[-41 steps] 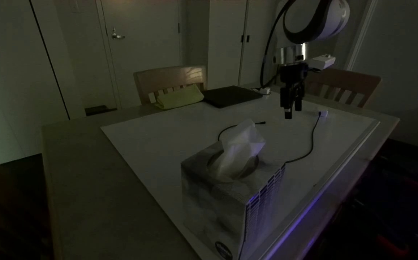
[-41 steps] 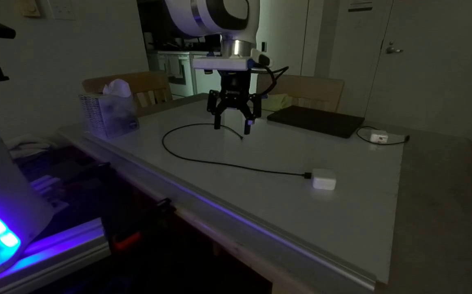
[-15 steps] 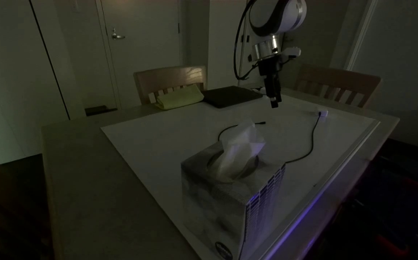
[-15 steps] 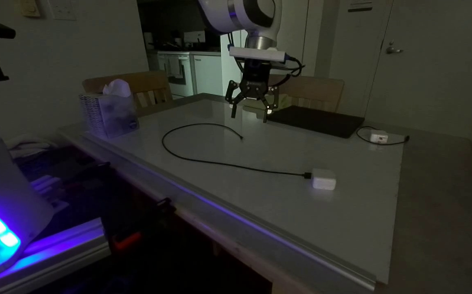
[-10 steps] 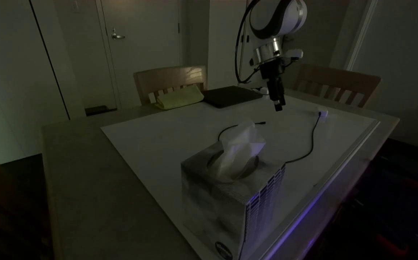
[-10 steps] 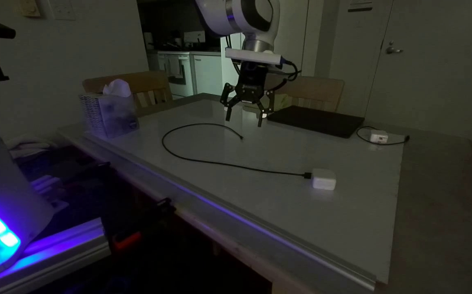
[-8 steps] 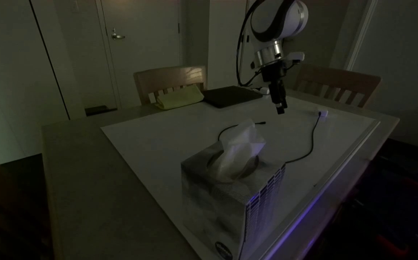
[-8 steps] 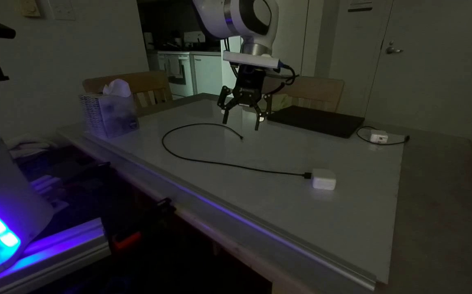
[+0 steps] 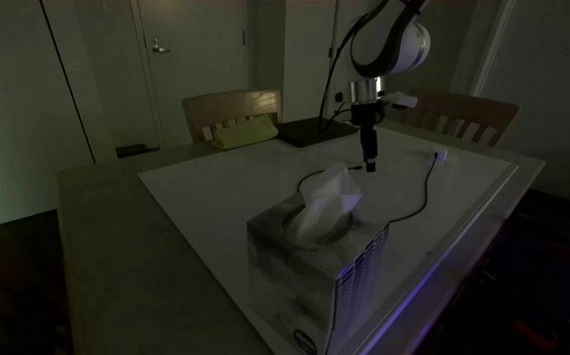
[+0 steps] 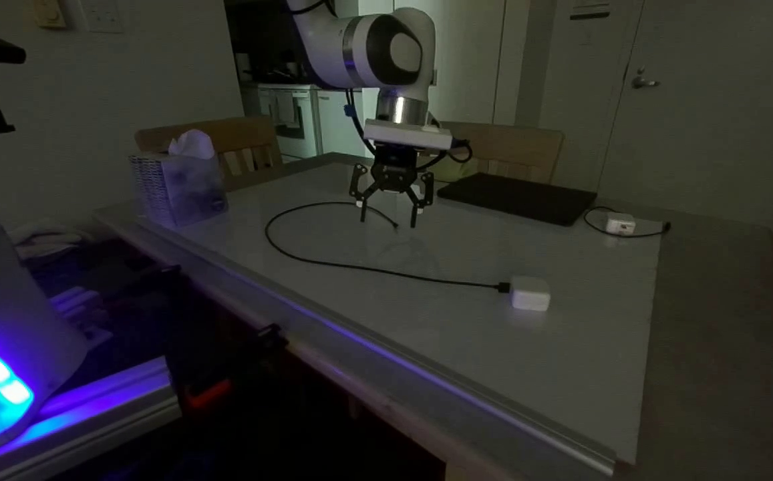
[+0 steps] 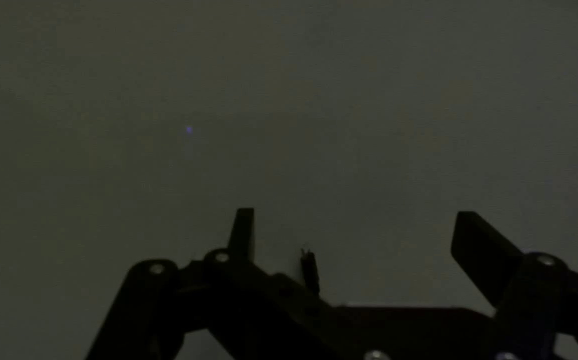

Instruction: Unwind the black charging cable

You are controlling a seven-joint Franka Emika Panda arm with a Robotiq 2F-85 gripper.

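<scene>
Black charging cable (image 10: 386, 272) lies in a long curve on the white board (image 10: 560, 374); in an exterior view one end meets a white block (image 10: 530, 294) at four o'clock from the gripper (image 10: 389, 220), a tissue box (image 10: 194, 190) sitting at nine. The jaws stand wide apart above the board, holding nothing; in the wrist view the cable's loose tip (image 11: 310, 274) shows between the fingers (image 11: 242, 235), towards six o'clock

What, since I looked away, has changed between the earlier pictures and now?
The hand has come down and now hangs nearer the free end of the black charging cable in both exterior views. Nothing was taken hold of or let go; its jaws remain apart. The cable, its white adapter and the tissue box stayed put.
</scene>
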